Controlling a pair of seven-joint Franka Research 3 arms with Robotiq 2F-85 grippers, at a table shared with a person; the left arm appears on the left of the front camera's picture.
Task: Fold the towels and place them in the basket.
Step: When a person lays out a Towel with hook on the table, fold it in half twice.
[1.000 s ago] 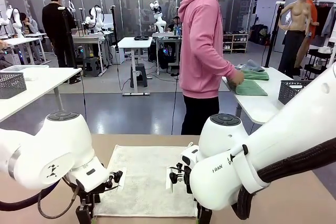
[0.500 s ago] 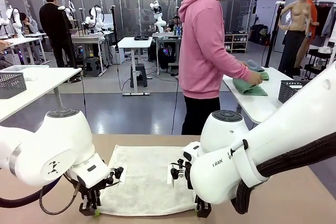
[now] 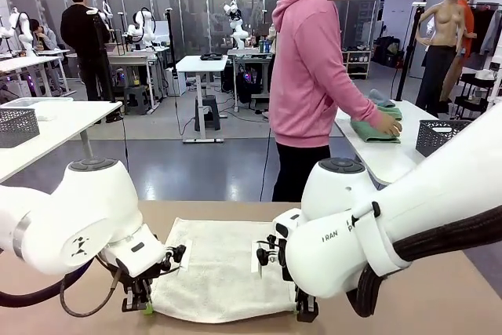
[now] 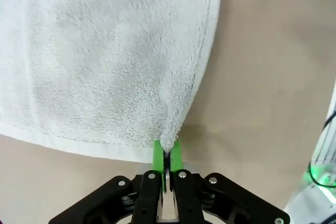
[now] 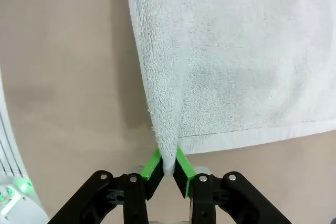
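- Found the left gripper point(image 4: 167, 156) clamped on one near corner of the towel point(image 4: 105, 51), green pads pressed together and the terry pinched into a peak right at the tips.
- Found the right gripper point(image 5: 168, 163) clamped the same way on the other near corner, cloth gathered into a ridge between its pads.
- Saw the rest of the towel spread flat on the table point(image 5: 63, 77) ahead of both sets of jaws, far hem well beyond the tips.
- Judged the step to be the first fold: called for raising both corners level and in step, carrying them forward over the cloth to the far hem, then lowering before release so the edges met square.
- Judged uneven height or pace between the arms likely to skew the fold, and the thin pinch liable to slip if drawn taut.
- Noted bare table beside each set of jaws and nothing lying in the fold path.
- Noted, far beyond the jaws, a person point(image 3: 314, 76) turned to a side table point(image 3: 376, 158), hand on folded green cloths point(image 3: 375, 129), clear of the work.
- Noted a mesh basket point(image 3: 439, 135) on that side table and a second mesh basket point(image 3: 16, 125) far off to the left; could not tell which served the task.
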